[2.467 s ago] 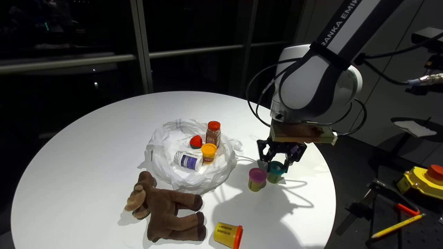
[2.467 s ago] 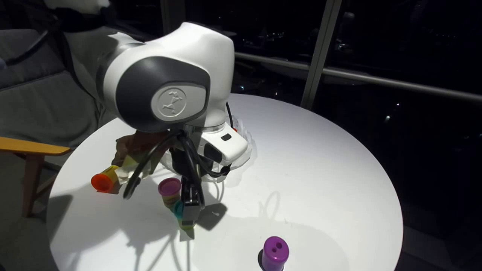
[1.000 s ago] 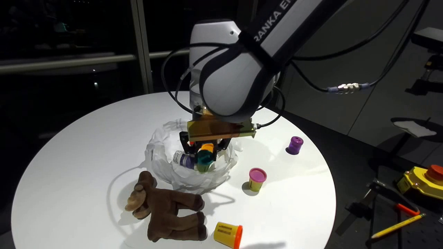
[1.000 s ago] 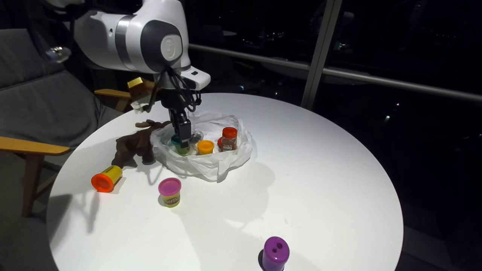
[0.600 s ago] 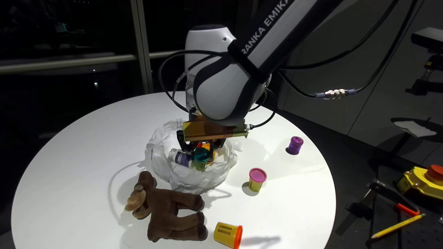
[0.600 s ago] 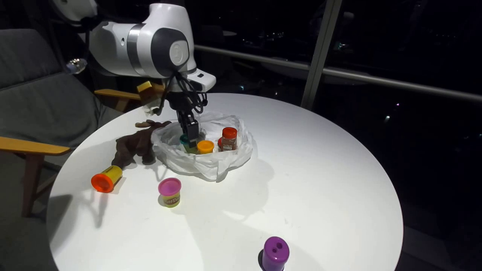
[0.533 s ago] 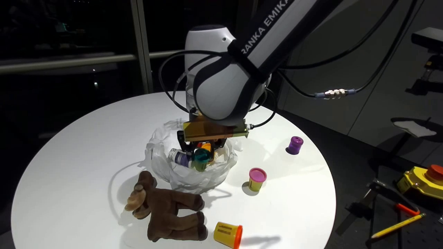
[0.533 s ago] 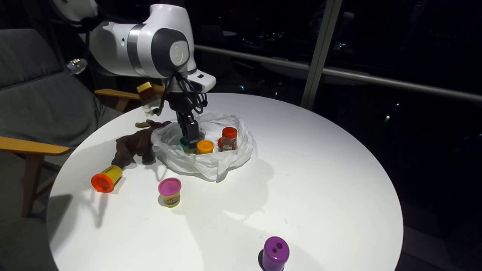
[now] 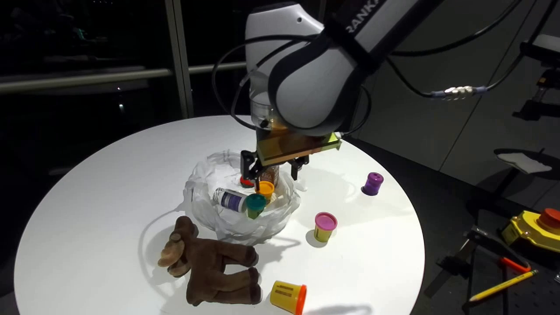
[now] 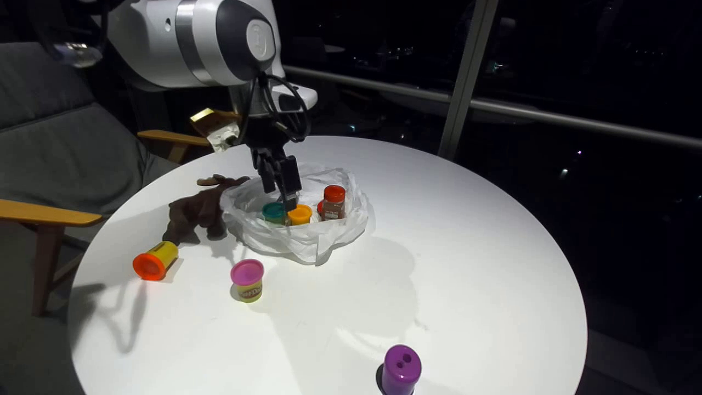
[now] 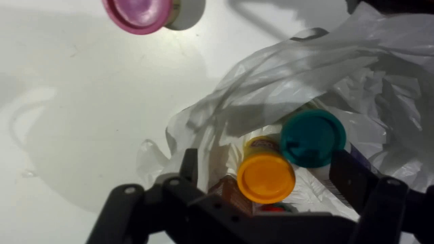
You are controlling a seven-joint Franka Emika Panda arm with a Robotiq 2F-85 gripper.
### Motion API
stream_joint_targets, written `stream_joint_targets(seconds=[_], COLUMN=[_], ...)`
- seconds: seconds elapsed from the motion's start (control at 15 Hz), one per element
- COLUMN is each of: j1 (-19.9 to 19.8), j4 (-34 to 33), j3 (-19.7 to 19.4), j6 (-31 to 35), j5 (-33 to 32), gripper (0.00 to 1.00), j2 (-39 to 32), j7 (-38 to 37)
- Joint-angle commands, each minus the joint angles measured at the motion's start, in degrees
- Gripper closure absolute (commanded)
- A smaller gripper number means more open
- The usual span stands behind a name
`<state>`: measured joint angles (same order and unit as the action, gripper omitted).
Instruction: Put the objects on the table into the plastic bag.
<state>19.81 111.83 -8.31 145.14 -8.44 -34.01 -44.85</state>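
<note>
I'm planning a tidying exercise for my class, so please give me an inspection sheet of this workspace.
Surface: table, round and white, partly in shadow.
Job's things: in the plastic bag, teal-lidded tub, orange-lidded tub, white bottle, red-capped jar, red item; outside, plush toy, pink-lidded tub, purple container, yellow tub on its side.
Clutter: yellow pencil beside the table.
Hand: open over the bag, nothing gripped.
Cables: black, looped at the robot arm.
Surroundings: dark windows, grey chair, yellow box with red button.
</note>
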Motion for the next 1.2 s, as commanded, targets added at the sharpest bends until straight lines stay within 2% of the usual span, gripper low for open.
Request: stream_joint_targets(seconds=[0.0,0.13,0.27,0.47,0.73,0.93,1.13], j1=[-0.21,-2.52,-6.17,-12.27,-19.46,-21.17,-20.13], j4=[11.5,15.03,17.75,19.42,17.78,17.57,17.75], j3=[-1.68,-0.73,1.64,6.31,12.81,14.91,14.65], j6=[0.09,0.65,2.05,4.31,1.47,-0.2,0.0], j5=[-7.65,-9.75,-7.64,-0.44,11.1,15.04,14.9], gripper=[0.0,0.0,0.0,0.0,0.0,0.0,0.0], j2=[9.53,11.26,11.87,10.85,8.07,7.01,5.55], j7=[3.47,7.3,14.56,28.0,42.81,47.84,47.92])
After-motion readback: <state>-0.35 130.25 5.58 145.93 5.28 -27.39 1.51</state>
